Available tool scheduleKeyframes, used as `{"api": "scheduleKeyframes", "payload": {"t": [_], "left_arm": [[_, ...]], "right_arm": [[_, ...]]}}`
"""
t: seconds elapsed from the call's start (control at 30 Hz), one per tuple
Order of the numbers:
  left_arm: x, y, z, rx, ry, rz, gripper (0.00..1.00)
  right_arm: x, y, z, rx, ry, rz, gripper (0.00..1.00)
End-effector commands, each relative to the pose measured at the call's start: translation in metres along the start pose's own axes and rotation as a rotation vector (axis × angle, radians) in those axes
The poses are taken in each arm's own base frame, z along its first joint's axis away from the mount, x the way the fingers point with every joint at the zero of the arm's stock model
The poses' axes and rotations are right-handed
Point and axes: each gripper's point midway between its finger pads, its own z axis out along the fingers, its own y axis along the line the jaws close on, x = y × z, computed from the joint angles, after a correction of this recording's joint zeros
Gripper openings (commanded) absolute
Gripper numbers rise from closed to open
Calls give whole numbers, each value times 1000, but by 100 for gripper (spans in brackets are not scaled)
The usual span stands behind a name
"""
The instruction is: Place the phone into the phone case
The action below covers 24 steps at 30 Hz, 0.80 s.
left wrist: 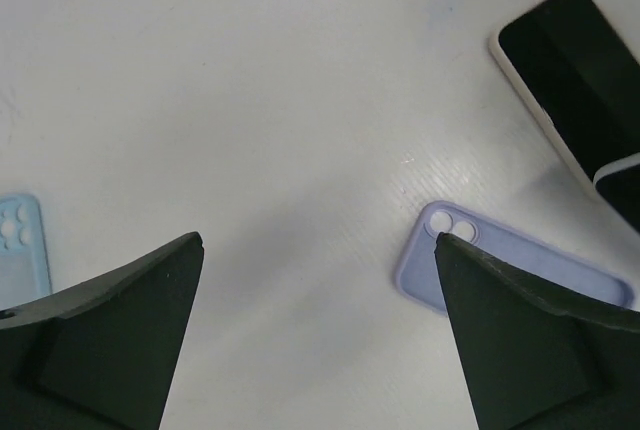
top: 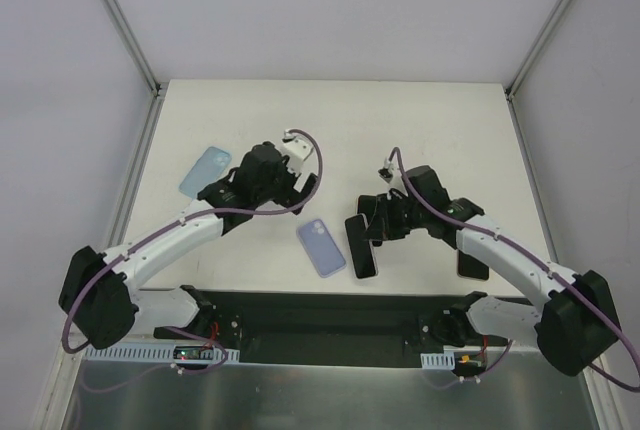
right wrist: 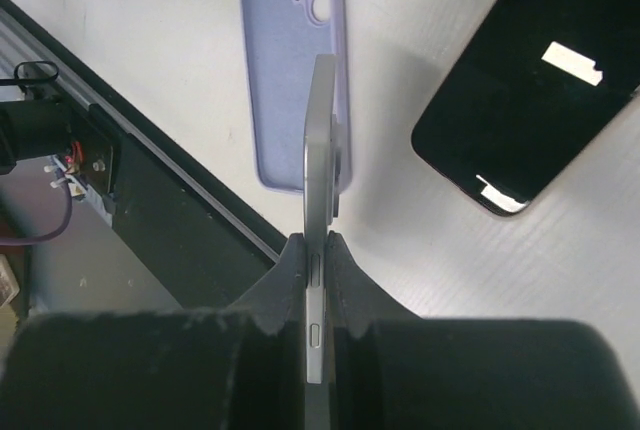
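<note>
The lavender phone case (top: pixel 322 248) lies open side up near the table's front edge. In the right wrist view, the case (right wrist: pixel 285 60) has its camera cutout at the far end. My right gripper (right wrist: pixel 321 250) is shut on a phone (right wrist: pixel 321 140). It holds the phone on edge above the table, with the phone's tip to the right of the case. In the top view this gripper (top: pixel 372 225) is just right of the case. My left gripper (left wrist: pixel 318 250) is open over bare table, and its right finger covers part of the case (left wrist: pixel 470 250).
A black phone (right wrist: pixel 530 70) lies screen up on the table beside the case, also in the top view (top: pixel 366 262). Another phone (top: pixel 472 265) lies under my right forearm. A light blue case (top: pixel 205 170) sits at the back left. The dark base rail (top: pixel 330 315) runs along the front.
</note>
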Motion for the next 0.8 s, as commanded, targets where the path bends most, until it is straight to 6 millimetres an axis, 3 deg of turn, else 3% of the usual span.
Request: {"api": "scheduleKeyframes", "payload": {"t": [0.0,0.03,0.07,0.1,0.13,0.2,0.23,0.3,0.5,0.77], "left_arm": [[18,42,-12,-152,-3,-408,99],[29,40,-13,-101,26,-521,95],[28,21,-16,61,35,-607,87],[38,39,-17,37,41,-722,76],[50,34,-17,58,75,-847,53],[55,15,-20,174,113,-906,34],[64,6,-19,212,139,-917,15],[82,-12,-18,260,208,-987,0],[118,-29,-9,259,280,-1061,0],[125,-59,2,289,331,-1077,0]], "right_arm": [[-36,39,2,-167,-42,-44,1],[-39,44,4,-193,-38,-40,1],[-43,49,5,-211,-38,-42,1],[-44,49,11,-219,-19,-30,1],[-46,55,13,-245,-12,-34,1],[-48,61,20,-260,13,-38,1],[-49,63,22,-266,23,-41,1],[-51,66,31,-271,50,-44,2],[-51,67,58,-260,127,-63,1],[-34,51,95,-199,224,-47,1]]}}
